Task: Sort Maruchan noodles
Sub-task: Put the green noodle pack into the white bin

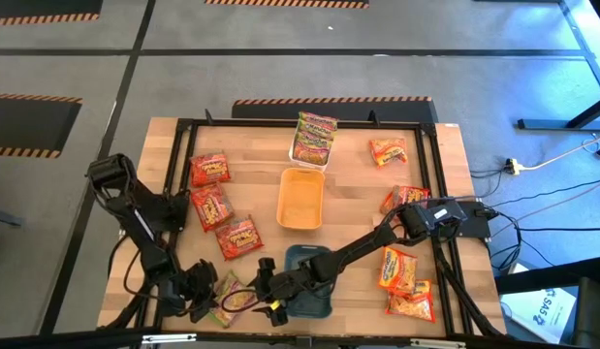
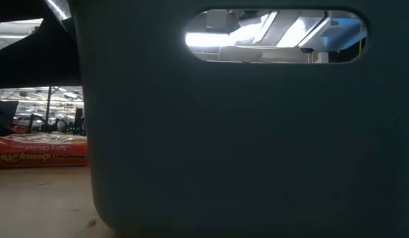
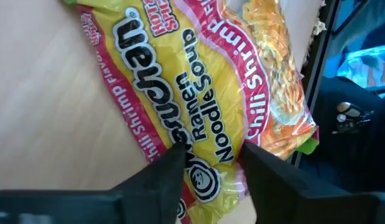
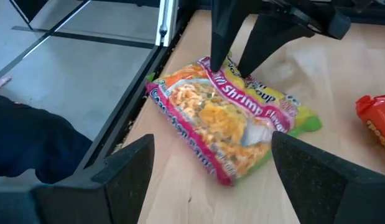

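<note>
One green-pink Maruchan packet lies at the table's near edge, left of the teal tray point(image 1: 309, 291). My left gripper point(image 1: 210, 302) stands over it, pointing down, fingers still apart, closing on the packet point(image 3: 180, 81). My right gripper point(image 1: 266, 296) reaches across from the right, wide open and well higher than the same packet point(image 4: 232, 118), touching nothing. Red packets point(image 1: 214, 206) lie on the left of the table and orange ones point(image 1: 397, 269) on the right. More green-pink packets fill the white tray point(image 1: 314, 141). My left gripper comes from above, pointing down, with its two fingers point(image 3: 170, 171) still apart, closing on the green-pink packet near one edge point(image 3: 211, 177). The right wrist view shows the fingertips point(image 4: 214, 59) at the packet's far edge point(image 4: 226, 73). The packet lies flat on the table.
An orange tray point(image 1: 300, 199) sits mid-table. The teal tray's wall point(image 2: 224, 132) fills the low view, with a red packet point(image 2: 39, 152) beside it. A black frame rail point(image 4: 148, 81) runs along the table's near edge, close to the green-pink packet. Bare wood shows between the trays and the packets.
</note>
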Controlling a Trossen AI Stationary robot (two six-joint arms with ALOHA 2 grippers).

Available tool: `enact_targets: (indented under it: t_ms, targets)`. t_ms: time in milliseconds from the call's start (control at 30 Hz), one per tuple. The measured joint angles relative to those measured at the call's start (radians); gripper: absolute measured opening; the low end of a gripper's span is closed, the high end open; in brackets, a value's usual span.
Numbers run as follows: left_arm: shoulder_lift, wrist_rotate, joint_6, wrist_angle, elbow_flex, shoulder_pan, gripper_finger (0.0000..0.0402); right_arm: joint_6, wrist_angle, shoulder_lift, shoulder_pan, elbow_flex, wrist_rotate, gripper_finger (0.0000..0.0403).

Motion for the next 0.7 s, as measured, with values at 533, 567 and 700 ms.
enact_targets:
  t_ms: [533, 567, 700]
  targets:
    - [-0.001, -0.079, 0.105, -0.004, 0.000, 0.026, 0.0001, 0.033, -0.040, -0.003, 0.000, 0.000, -0.051, 0.0307]
    - [-0.001, -0.084, 0.111, -0.004, 0.000, 0.026, 0.0001, 0.033, -0.068, -0.011, 0.000, 0.000, -0.053, 0.0307]
    - [-0.001, -0.099, 0.135, -0.003, 0.000, 0.026, 0.0000, 0.031, -0.180, -0.063, 0.003, 0.000, -0.019, 0.0307]
